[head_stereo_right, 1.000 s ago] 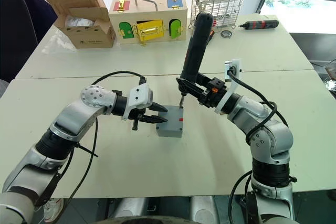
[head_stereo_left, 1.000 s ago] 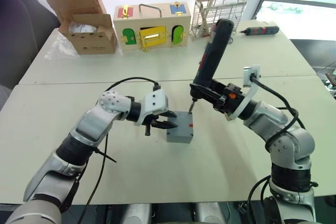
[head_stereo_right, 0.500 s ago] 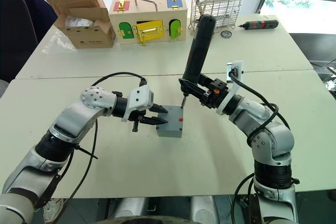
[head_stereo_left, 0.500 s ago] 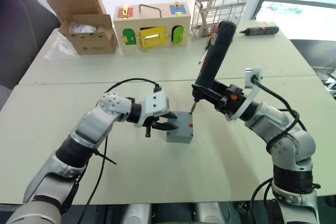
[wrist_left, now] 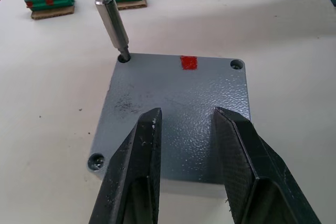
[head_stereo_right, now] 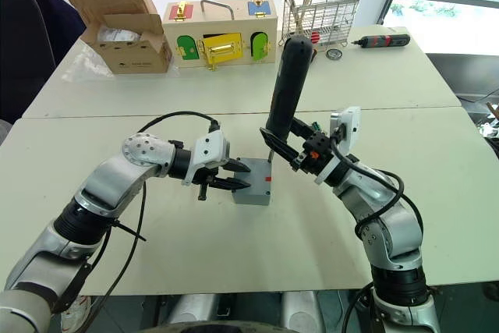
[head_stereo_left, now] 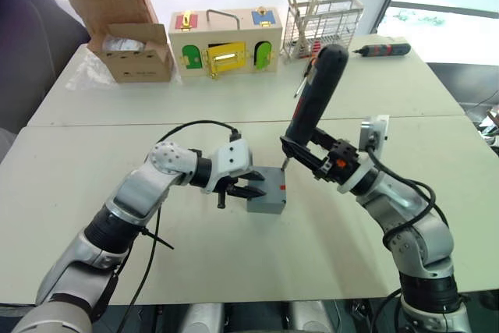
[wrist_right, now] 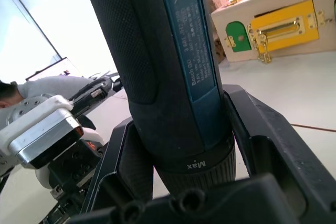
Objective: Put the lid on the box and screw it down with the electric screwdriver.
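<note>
Left wrist view: electric screwdriver [wrist_left: 111, 22] bit in lid [wrist_left: 173, 114] corner hole, left fingers [wrist_left: 137, 166] open.

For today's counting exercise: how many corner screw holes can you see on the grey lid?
3: one under the electric screwdriver bit, one past the red mark, one beside the left gripper at. The fourth is hidden.

We are seeing the long thick black electric screwdriver [wrist_right: 173, 72] cut off by the right wrist picture's top edge, its bit hidden below the right gripper's black fingers [wrist_right: 262, 129]. In the left wrist view the flat grey plastic lid [wrist_left: 173, 114] is covering the small grey box beneath it, and the left gripper's two black fingers [wrist_left: 134, 177] are hiding the lid's near edge and one corner hole.
</note>
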`<action>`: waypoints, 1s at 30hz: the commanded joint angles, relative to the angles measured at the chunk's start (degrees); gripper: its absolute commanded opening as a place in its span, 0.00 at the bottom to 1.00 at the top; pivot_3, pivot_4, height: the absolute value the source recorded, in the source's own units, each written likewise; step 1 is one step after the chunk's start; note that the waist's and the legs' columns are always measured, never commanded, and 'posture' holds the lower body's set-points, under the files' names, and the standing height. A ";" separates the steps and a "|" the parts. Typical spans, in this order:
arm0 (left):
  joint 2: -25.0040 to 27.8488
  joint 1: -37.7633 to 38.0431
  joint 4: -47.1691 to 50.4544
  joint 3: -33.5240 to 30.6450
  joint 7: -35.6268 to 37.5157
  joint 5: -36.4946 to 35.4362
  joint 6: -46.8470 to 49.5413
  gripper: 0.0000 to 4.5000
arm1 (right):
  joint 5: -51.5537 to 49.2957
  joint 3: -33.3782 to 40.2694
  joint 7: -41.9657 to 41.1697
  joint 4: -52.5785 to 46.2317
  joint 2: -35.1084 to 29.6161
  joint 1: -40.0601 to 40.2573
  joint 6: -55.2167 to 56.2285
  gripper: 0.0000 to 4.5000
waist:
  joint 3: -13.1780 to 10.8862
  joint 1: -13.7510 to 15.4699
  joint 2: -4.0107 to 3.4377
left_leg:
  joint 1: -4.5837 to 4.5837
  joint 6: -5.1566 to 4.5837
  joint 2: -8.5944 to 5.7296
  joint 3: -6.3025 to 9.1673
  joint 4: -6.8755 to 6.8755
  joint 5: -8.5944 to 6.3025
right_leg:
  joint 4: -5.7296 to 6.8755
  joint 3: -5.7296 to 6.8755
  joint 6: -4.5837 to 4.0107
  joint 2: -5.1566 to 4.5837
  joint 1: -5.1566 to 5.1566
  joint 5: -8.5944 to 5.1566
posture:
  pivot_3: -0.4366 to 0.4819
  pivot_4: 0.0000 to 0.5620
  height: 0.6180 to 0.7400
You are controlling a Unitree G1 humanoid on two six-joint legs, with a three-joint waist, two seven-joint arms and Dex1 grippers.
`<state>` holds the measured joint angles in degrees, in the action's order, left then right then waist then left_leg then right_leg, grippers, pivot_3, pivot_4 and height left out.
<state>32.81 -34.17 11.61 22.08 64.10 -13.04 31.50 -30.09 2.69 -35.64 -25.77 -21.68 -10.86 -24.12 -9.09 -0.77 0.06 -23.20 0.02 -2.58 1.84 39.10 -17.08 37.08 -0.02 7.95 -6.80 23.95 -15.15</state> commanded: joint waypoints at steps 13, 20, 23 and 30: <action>0.47 1.73 2.52 1.71 -0.74 0.61 2.36 0.34 | 6.26 -7.81 -0.60 7.23 0.04 1.81 1.40 0.41 | 0.57 0.06 0.13 | 0.88 -0.77 0.17 0.00 -0.11 -0.46 | -0.23 0.01 -0.01 0.05 -0.85 -0.05 | 0.48 0.27 0.92; 0.21 1.79 2.32 2.16 -1.45 0.95 2.35 0.34 | 6.68 -8.61 -0.64 7.63 0.27 3.90 1.59 0.41 | 0.91 0.11 0.16 | 1.05 -0.83 0.22 0.03 -0.15 -0.50 | -0.85 0.05 -0.01 0.11 -1.27 -0.05 | 0.48 0.27 0.92; 0.21 1.81 2.22 2.17 -1.67 0.92 2.50 0.34 | 7.00 -8.64 -0.34 8.36 0.64 4.30 2.01 0.41 | 0.98 0.12 0.22 | 1.19 -0.88 0.22 0.03 -0.22 -0.54 | -0.90 0.05 -0.01 0.11 -1.40 -0.05 | 0.48 0.27 0.92; 0.62 1.83 1.85 2.45 -1.75 1.27 2.27 0.34 | 7.11 -8.17 0.60 9.59 1.54 4.27 2.44 0.41 | 1.14 0.11 0.41 | 1.79 -0.90 0.22 -0.01 -0.63 -0.56 | -1.04 0.03 -0.05 0.09 -1.80 -0.08 | 0.48 0.27 0.92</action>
<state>33.04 -32.33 13.58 23.94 62.40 -12.63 33.49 -24.80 -1.65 -34.86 -21.94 -20.10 -9.74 -18.25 -7.96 -0.67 0.48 -21.38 -0.84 -2.35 1.82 38.38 -17.62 36.03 0.01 7.90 -6.71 22.16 -15.23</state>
